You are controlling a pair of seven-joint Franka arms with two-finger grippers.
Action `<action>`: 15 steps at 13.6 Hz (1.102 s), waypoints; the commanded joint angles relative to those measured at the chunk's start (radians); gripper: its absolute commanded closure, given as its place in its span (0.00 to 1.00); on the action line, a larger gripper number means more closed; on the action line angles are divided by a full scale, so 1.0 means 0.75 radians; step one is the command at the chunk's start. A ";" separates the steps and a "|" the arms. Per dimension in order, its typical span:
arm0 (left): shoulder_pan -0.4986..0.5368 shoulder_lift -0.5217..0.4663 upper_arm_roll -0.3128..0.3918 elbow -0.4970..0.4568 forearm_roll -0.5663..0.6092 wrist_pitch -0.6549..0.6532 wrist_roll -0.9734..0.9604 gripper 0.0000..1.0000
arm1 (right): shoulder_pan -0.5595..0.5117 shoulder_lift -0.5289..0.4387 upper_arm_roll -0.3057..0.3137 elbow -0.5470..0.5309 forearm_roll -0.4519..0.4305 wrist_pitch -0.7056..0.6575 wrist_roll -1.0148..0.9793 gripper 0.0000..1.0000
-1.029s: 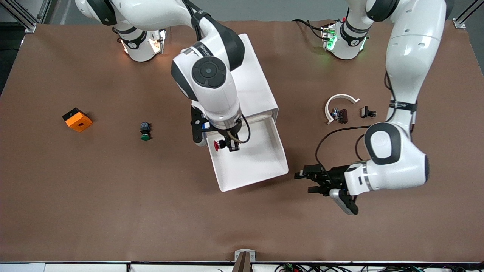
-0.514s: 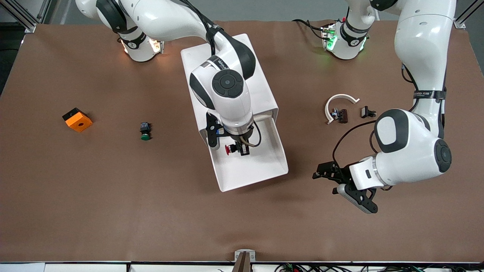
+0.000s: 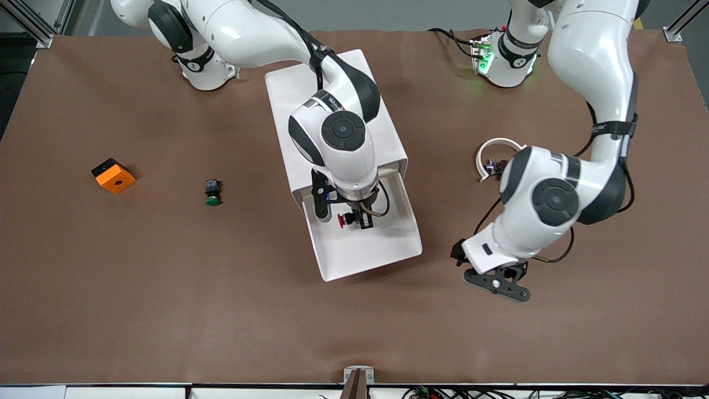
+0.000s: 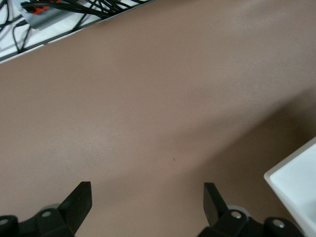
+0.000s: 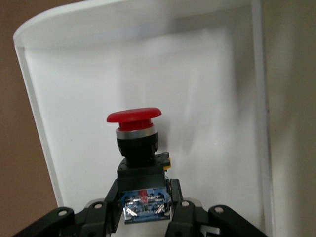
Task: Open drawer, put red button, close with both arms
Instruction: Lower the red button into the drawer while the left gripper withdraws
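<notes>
The red button (image 5: 134, 116), a red cap on a black body, is held by its base in my right gripper (image 5: 144, 200), which is shut on it. In the front view the right gripper (image 3: 354, 220) holds the red button (image 3: 343, 220) low over the pulled-out white drawer (image 3: 388, 244) of the white cabinet (image 3: 310, 88). My left gripper (image 4: 146, 205) is open over bare brown table, and a corner of the drawer (image 4: 296, 187) shows beside it. In the front view the left gripper (image 3: 492, 274) hangs off the drawer's front corner, toward the left arm's end.
A green-capped button (image 3: 212, 194) and an orange box (image 3: 113, 175) lie toward the right arm's end. A white curved piece (image 3: 498, 145) with a small black part (image 3: 493, 165) lies by the left arm's elbow. Cables (image 4: 49, 10) run along the table's near edge.
The right gripper has carried the red button farther in over the open drawer. The left arm has swung round, and its gripper has drawn away from the drawer's front corner.
</notes>
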State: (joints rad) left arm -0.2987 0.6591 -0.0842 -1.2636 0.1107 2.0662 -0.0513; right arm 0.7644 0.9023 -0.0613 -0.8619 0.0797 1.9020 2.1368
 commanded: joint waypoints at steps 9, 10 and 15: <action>-0.031 -0.016 0.014 -0.035 0.045 0.016 -0.105 0.00 | 0.010 0.092 -0.002 0.051 0.000 0.076 0.039 0.80; -0.031 -0.016 0.014 -0.035 0.045 0.016 -0.112 0.00 | 0.002 0.090 -0.002 0.051 0.000 0.076 0.037 0.22; -0.031 -0.016 0.012 -0.035 0.034 0.016 -0.116 0.00 | -0.005 0.069 -0.008 0.053 -0.010 0.060 0.014 0.00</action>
State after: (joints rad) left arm -0.3131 0.6592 -0.0834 -1.2755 0.1281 2.0662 -0.1202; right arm 0.7674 0.9479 -0.0672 -0.8571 0.0790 1.9577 2.1480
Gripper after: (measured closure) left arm 0.000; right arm 0.115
